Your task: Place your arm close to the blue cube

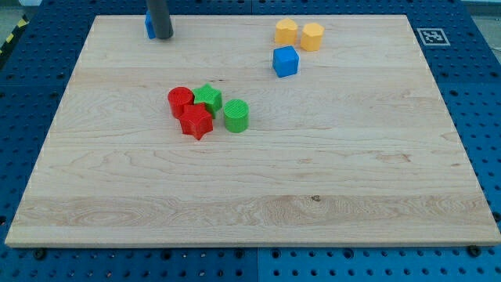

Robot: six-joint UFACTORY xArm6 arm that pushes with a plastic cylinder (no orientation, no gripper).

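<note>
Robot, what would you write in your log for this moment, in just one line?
my tip: view's top left, beside small blue block | blue cube: far right of tip, below two yellow blocks | status: not near cube

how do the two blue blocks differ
The blue cube sits in full view, just below the two yellow blocks toward the view's top right; the other blue block lies at the top left edge, mostly hidden behind my tip, so its shape cannot be made out. The cube stands apart from my tip; the other block is right beside it. Both share the same blue colour.
</note>
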